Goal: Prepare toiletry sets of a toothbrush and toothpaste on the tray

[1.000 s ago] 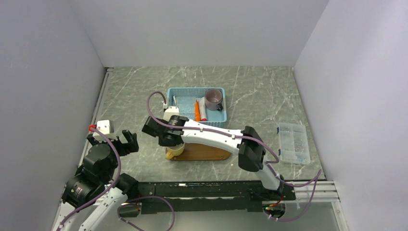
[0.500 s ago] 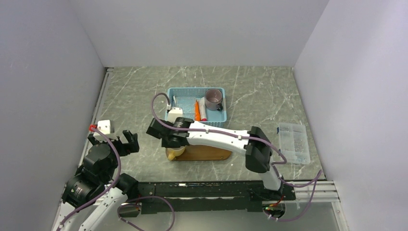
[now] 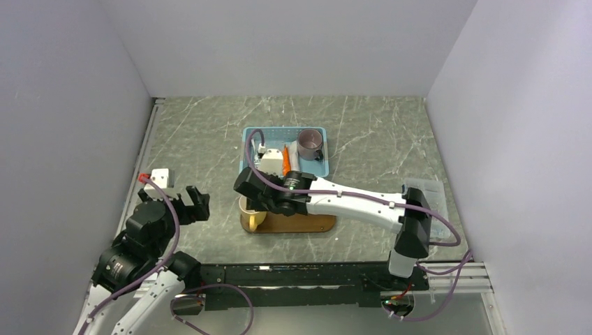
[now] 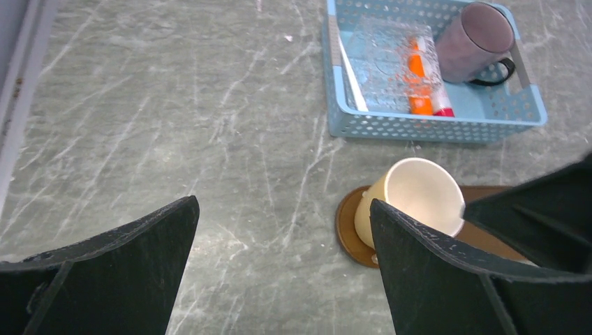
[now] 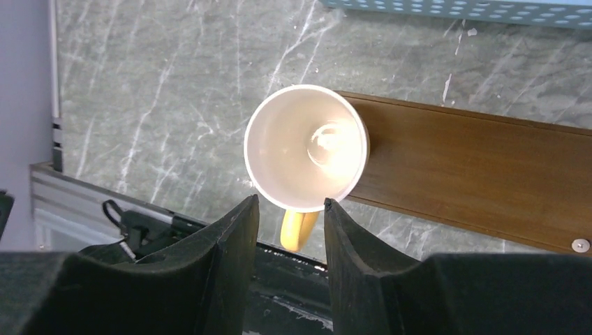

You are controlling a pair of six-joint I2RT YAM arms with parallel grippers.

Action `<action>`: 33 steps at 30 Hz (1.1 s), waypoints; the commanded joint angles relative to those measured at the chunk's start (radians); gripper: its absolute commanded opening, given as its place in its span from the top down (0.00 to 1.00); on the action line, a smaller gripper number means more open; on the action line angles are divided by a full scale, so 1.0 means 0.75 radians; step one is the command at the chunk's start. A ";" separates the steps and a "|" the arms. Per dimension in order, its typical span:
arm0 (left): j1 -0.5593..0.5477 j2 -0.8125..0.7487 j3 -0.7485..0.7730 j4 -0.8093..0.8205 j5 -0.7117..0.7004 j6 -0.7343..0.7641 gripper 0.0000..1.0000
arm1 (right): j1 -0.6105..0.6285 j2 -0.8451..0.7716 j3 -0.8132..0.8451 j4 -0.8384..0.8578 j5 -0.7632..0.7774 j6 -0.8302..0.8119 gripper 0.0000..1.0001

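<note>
At the 9 o'clock end of the tray [image 3: 307, 223] stands a yellow mug [image 5: 306, 146], upright and empty. The right gripper [image 5: 290, 209] hangs just over it, jaws parted above the handle with a gap showing, so nothing is pinched. I'd say the step is letting the mug go and clearing away.

The rest of the tray is bare wood. The toothbrush [image 4: 349, 70] lies along the 9 o'clock wall of the basket [image 4: 433, 129], which sits at 12 o'clock from the tray. The toothpaste [image 4: 417, 77] lies beside it toward 3 o'clock. No set is on the tray yet.

To do this well, I'd open the fingers [image 5: 230, 237] a touch wider before lifting. Then I'd rise straight up, since a sideways drift could hook the handle and drag the mug off the tray's end. Only once clear should the arm swing to 12 o'clock for the basket.

The left gripper [image 4: 283, 206] waits at about 9 o'clock from the tray, jaws spread wide and holding nothing. It is well apart from everything.
</note>
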 commanded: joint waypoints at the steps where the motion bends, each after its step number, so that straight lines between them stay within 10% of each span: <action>1: 0.004 0.059 0.029 0.070 0.169 -0.008 0.01 | 0.006 0.049 0.056 -0.028 0.056 -0.058 0.58; 20: 0.005 0.514 -0.026 0.180 0.646 -0.130 0.01 | -0.024 -0.354 -0.357 -0.068 0.276 -0.033 0.57; 33: 0.004 0.830 0.031 0.129 0.738 -0.216 0.27 | -0.056 -0.533 -0.628 -0.049 0.322 0.015 0.56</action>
